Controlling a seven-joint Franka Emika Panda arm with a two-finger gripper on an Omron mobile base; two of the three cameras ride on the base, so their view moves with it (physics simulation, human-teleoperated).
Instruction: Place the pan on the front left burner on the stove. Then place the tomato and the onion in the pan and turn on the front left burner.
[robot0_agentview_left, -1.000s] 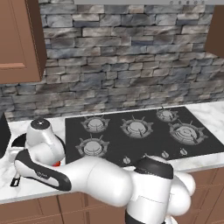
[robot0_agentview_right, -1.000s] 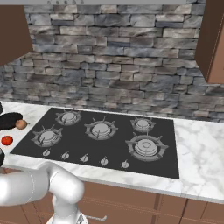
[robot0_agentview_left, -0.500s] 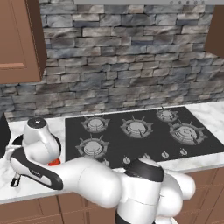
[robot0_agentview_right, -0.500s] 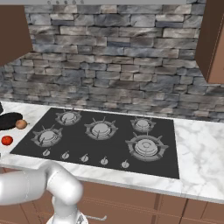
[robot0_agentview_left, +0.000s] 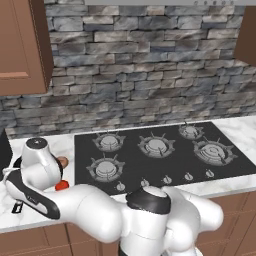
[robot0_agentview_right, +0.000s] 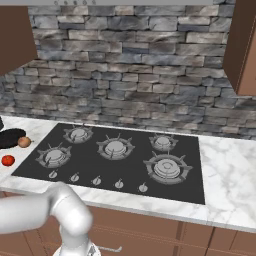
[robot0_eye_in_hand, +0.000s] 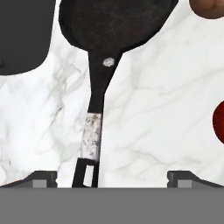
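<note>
My two-finger gripper (robot0_eye_in_hand: 112, 177) stands fully open above the white marble counter (robot0_eye_in_hand: 153, 109), its dark tips rising at the lower left and lower right of the hand view, holding nothing. Between the tips, nearer the left one, runs the long thin handle of the round shallow black frying pan (robot0_eye_in_hand: 113, 26); the pan's bowl fills the upper centre of that view and the black, slotted end of the handle reaches the bottom edge. Neither fingertip touches the handle.

The small tan-brown onion (robot0_eye_in_hand: 210, 8) sits at the upper right corner of the hand view, just beside the pan's rim. The small glossy red tomato (robot0_eye_in_hand: 219, 122) is cut by the right edge, lower down, apart from both pan and onion. A dark rounded object (robot0_eye_in_hand: 22, 35) occupies the upper left corner.

In the right base view, the pan (robot0_agentview_right: 11, 137), onion (robot0_agentview_right: 24, 142) and tomato (robot0_agentview_right: 7, 160) lie at the far left of the frame, on the counter beside the flat black glass cooktop (robot0_agentview_right: 190, 165). The silver-grey front left burner (robot0_agentview_right: 53, 156) under its grey grate prongs stands bare, nearest the tomato.

In the left base view, my white arm (robot0_agentview_left: 100, 215) sweeps across the lower frame to the left, covering most of that corner of counter; the tomato (robot0_agentview_left: 62, 185) and onion (robot0_agentview_left: 63, 162) peek out beside it, left of the front left burner (robot0_agentview_left: 106, 169).
</note>
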